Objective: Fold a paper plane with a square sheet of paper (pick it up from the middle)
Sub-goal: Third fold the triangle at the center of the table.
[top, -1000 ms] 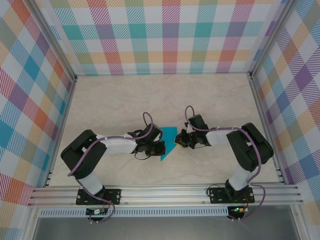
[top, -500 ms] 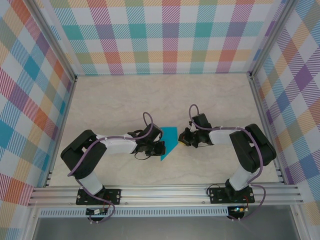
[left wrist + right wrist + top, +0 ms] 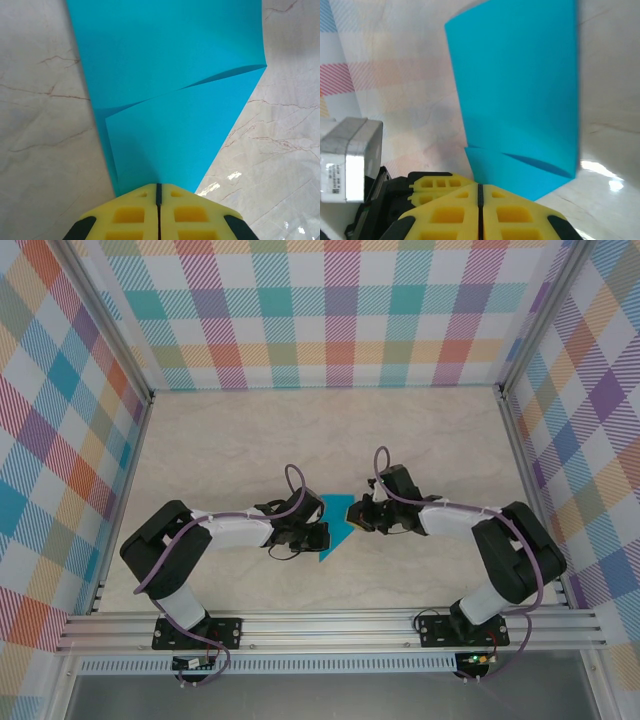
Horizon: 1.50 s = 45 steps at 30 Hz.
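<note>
The teal-blue square sheet of paper [image 3: 336, 510] lies on the marble table between my two grippers. It is folded over itself, with one narrow point toward the near edge. In the left wrist view the sheet [image 3: 170, 75] shows an overlapping diagonal flap. My left gripper [image 3: 322, 532] [image 3: 158, 186] is shut, its yellow tips on the sheet's left side. My right gripper [image 3: 356, 517] [image 3: 480, 186] is shut too, its tips at the right edge of the sheet [image 3: 520, 90]. No paper shows between either pair of jaws.
The marble tabletop [image 3: 250, 450] stretches bare behind and beside the paper. Checkered walls and aluminium posts close three sides. A metal rail [image 3: 330, 625] runs along the near edge. The left gripper's fingers [image 3: 427, 184] appear close beside my right gripper.
The right gripper pulled slightly right, then came back left and a little farther from the near edge, to the paper's right edge. The left arm and the paper have stayed put.
</note>
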Tool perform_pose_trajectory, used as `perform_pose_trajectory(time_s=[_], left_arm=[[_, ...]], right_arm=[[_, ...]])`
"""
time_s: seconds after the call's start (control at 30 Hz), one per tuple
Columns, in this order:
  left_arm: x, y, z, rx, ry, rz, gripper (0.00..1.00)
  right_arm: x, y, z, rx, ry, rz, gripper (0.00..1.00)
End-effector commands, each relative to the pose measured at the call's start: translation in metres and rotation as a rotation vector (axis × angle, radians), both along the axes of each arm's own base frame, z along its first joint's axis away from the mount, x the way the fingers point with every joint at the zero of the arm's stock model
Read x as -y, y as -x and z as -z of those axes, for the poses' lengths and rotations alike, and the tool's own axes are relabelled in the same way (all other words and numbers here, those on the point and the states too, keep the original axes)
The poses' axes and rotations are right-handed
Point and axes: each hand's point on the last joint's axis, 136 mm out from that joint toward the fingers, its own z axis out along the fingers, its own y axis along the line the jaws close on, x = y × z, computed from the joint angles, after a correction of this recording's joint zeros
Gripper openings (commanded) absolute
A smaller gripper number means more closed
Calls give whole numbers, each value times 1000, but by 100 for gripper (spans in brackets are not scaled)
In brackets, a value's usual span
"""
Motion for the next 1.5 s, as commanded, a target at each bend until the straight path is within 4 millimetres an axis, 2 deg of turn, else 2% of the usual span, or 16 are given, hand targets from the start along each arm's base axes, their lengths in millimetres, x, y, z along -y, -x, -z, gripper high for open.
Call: perform_pose_trajectory(time_s=[0.0, 0.17, 0.3, 0.43, 0.57, 0.67, 0.77, 1.0, 1.1, 1.47], left_arm=[[-30, 21, 25, -70, -148, 6, 7], [-29, 20, 23, -67, -141, 6, 7], [-23, 18, 11, -59, -97, 1, 9], [-15, 13, -14, -44, -37, -7, 11], [1, 12, -44, -37, 101, -23, 18], [11, 16, -52, -64, 174, -20, 19], [11, 20, -43, -90, 181, -21, 19], [10, 28, -10, -168, 151, -24, 18], [7, 34, -3, -191, 142, -23, 18], [-30, 60, 13, -231, 22, -22, 18]], right_arm=[[-18, 9, 7, -37, -42, -48, 8], [-20, 12, 35, -88, 7, -47, 5], [-16, 15, 50, -112, 42, -44, 3], [-6, 18, 58, -120, 98, -32, 3], [-4, 20, 59, -121, 108, -31, 3], [-4, 19, 59, -121, 111, -30, 3], [-5, 18, 59, -122, 108, -30, 2], [-4, 19, 61, -123, 119, -32, 2], [-2, 20, 62, -127, 125, -30, 2], [2, 22, 65, -128, 146, -28, 2]])
